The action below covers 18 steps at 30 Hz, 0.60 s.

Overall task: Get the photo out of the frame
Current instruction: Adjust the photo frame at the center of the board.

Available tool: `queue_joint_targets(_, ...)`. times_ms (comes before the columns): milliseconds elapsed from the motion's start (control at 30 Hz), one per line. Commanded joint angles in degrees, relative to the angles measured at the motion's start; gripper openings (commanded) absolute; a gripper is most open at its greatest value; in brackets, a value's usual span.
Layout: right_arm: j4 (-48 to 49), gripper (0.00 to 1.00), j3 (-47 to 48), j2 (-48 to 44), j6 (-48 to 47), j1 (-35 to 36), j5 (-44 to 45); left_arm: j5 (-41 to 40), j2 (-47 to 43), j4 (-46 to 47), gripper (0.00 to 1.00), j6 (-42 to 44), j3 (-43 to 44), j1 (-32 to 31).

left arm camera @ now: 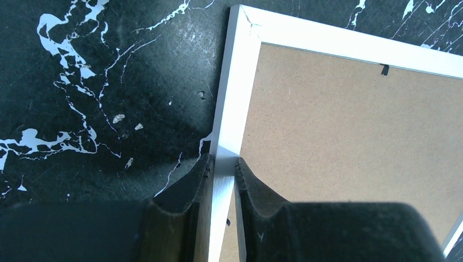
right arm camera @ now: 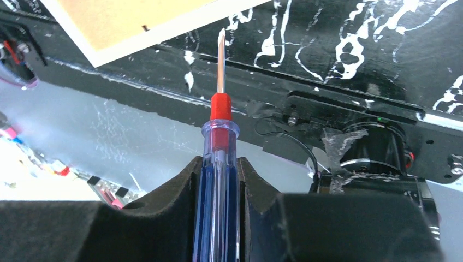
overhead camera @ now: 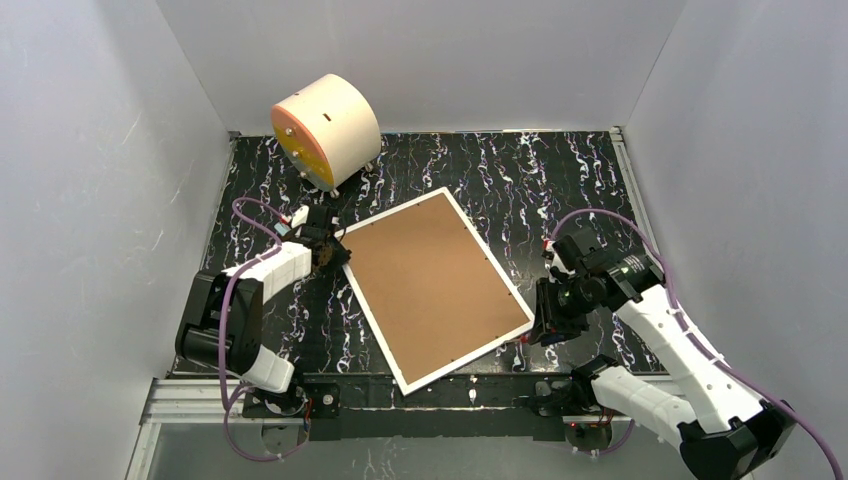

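Observation:
The white frame (overhead camera: 398, 212) lies face down in the middle of the table, its brown back panel (overhead camera: 435, 285) up. The photo is hidden inside. My left gripper (overhead camera: 336, 250) is shut on the frame's left rail (left arm camera: 233, 93) near its far left corner; one finger (left arm camera: 188, 188) is outside the rail, the other on the back panel (left arm camera: 349, 136). My right gripper (overhead camera: 548, 322) is shut on a blue-handled screwdriver (right arm camera: 218, 180) with a red collar. Its blade tip points toward the frame's near right edge (right arm camera: 164, 35), a little short of it.
A cream cylinder with an orange face (overhead camera: 325, 130) stands at the far left. Grey walls enclose the table on three sides. A small black tab (left arm camera: 385, 69) shows on the back panel's edge. The black rail with the arm bases (overhead camera: 440, 392) runs along the near edge.

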Motion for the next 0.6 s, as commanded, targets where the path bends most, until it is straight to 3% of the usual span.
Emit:
queue_joint_targets(0, -1.3, 0.01, 0.1, 2.0, 3.5, -0.1, 5.6, -2.9, -1.8, -3.4, 0.00, -0.5, -2.2, 0.5)
queue_joint_targets(333, 3.7, 0.01, -5.2, 2.9, 7.4, -0.1, 6.2, -2.6, -1.7, -3.3, 0.00, 0.5, -1.9, 0.5)
queue_joint_targets(567, 10.3, 0.01, -6.8, 5.4, 11.4, -0.1, 11.6, -0.5, -2.5, -2.4, 0.00, 0.1, -2.8, 0.5)
